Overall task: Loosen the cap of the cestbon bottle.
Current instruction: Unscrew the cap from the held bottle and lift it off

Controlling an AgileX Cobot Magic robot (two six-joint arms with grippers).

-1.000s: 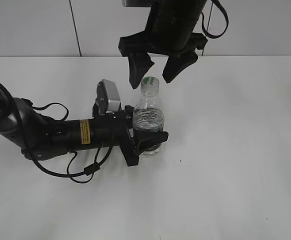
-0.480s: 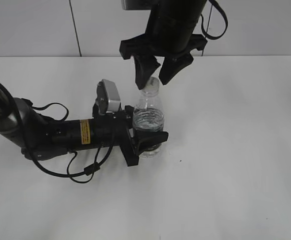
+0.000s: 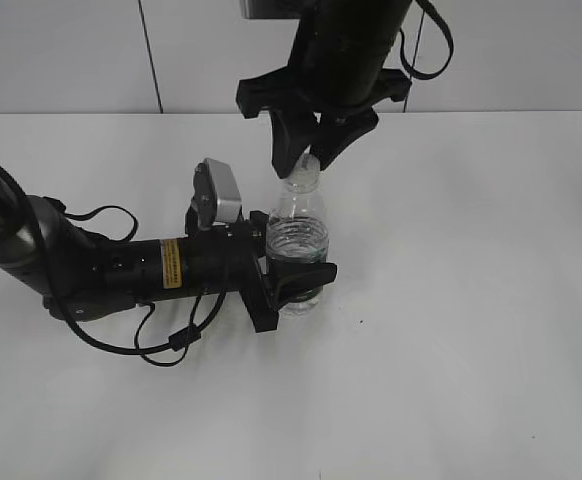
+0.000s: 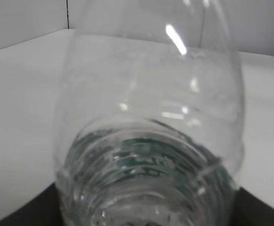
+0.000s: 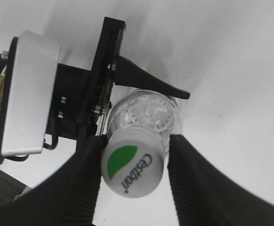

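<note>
The clear cestbon bottle stands upright on the white table; its green label shows through the plastic in the left wrist view. My left gripper lies along the table and is shut on the bottle's lower body. My right gripper comes down from above with its fingers closed around the cap, which they mostly hide in the exterior view. In the right wrist view the white cap with its green patch sits between the two black fingers; the left finger touches it and the right one is very close.
The left arm's body and cables lie across the table's left side. A grey wall rises behind the table's far edge. Bare white tabletop lies to the right of the bottle.
My right gripper has stayed over the bottle's top and its wide-open fingers have closed in around the cap. The left gripper and bottle have not moved.
</note>
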